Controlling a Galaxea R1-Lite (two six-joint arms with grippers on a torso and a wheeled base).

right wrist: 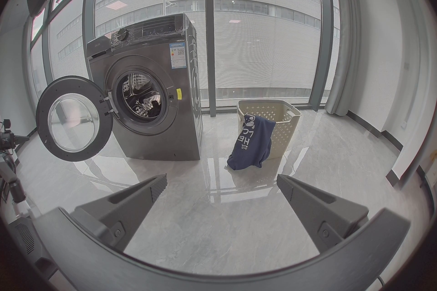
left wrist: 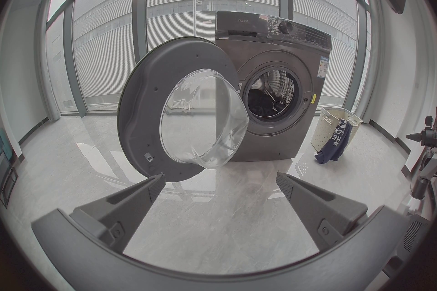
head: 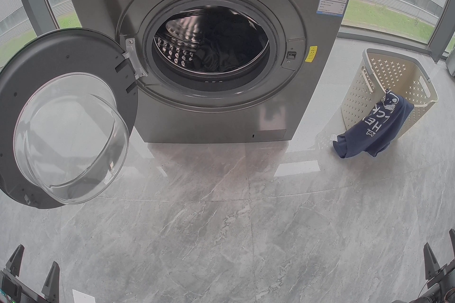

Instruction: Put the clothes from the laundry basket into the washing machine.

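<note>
A grey washing machine [head: 208, 48] stands ahead with its round door [head: 61, 119] swung wide to the left. Dark clothes lie inside the drum [head: 213, 43]. To its right a cream laundry basket [head: 403, 76] sits on the floor, and a navy garment [head: 374, 129] with white print hangs over its front rim down to the floor. My left gripper [head: 33, 266] is low at the near left, open and empty. My right gripper [head: 441, 249] is low at the near right, open and empty. Both are well back from the machine [left wrist: 277, 87] and the basket [right wrist: 273, 123].
Glossy grey marble floor [head: 237, 223] stretches between me and the machine. Glass window walls [right wrist: 264, 32] stand behind the machine and basket. The open door [left wrist: 177, 110] juts out over the floor on the left.
</note>
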